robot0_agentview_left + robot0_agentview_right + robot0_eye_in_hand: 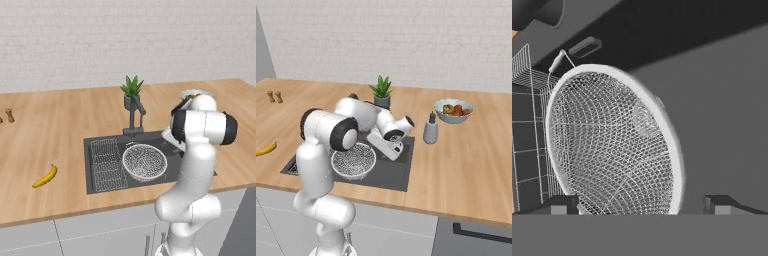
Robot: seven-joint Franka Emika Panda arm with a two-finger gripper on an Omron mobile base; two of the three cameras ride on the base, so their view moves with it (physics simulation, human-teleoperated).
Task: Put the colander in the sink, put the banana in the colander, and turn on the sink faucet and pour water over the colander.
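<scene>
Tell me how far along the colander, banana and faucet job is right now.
Done: the colander sits in the sink beside the wire rack. In hand: nothing; the gripper is open by the colander's rim, apparently just released. Left: the banana lies on the counter left of the sink, and no water shows at the sink faucet.

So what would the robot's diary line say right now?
gripper: open, empty | round silver wire-mesh colander: in dark grey sink | curved yellow banana: on wooden counter | next: fetch banana
</scene>
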